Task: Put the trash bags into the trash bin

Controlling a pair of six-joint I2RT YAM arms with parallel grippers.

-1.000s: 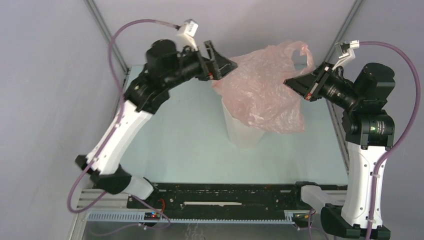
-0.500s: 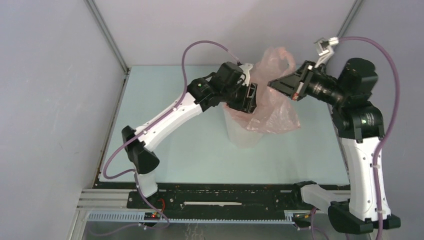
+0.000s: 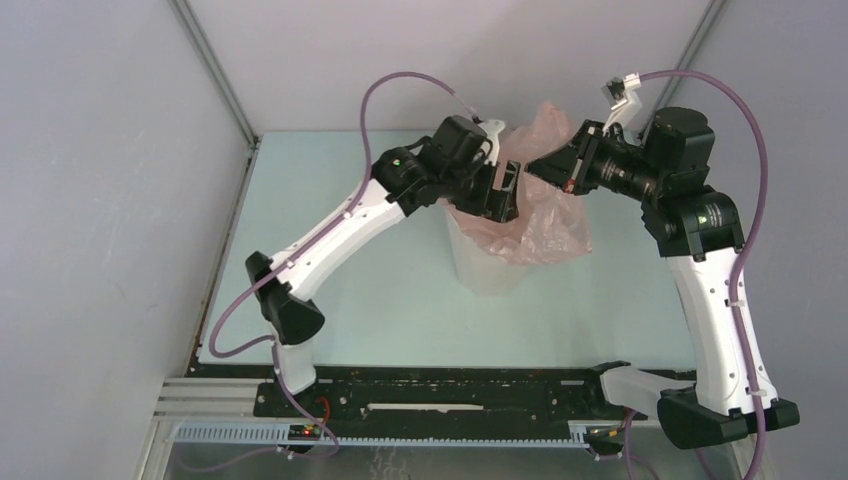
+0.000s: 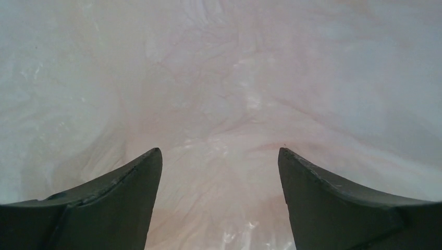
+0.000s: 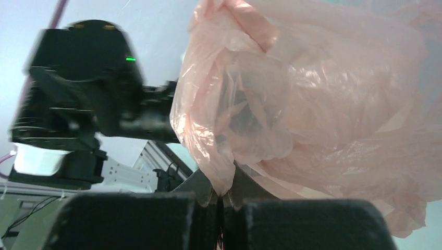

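Shifted leftward, the right gripper [image 3: 535,168] stays clamped on the trash bag [image 3: 555,230]; the left gripper [image 4: 219,153] gapes wide inside it.

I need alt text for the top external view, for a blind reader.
A pale-pink trash bag hangs over a small white bin on a light table. The right pincer pinches the bag from the right; the left pincer meets it at the bin's mouth.

No readable txt, labels, brands or nos. showed up anywhere; wrinkly pale-pink plastic bag [image 5: 323,104] incl., it was plain film.
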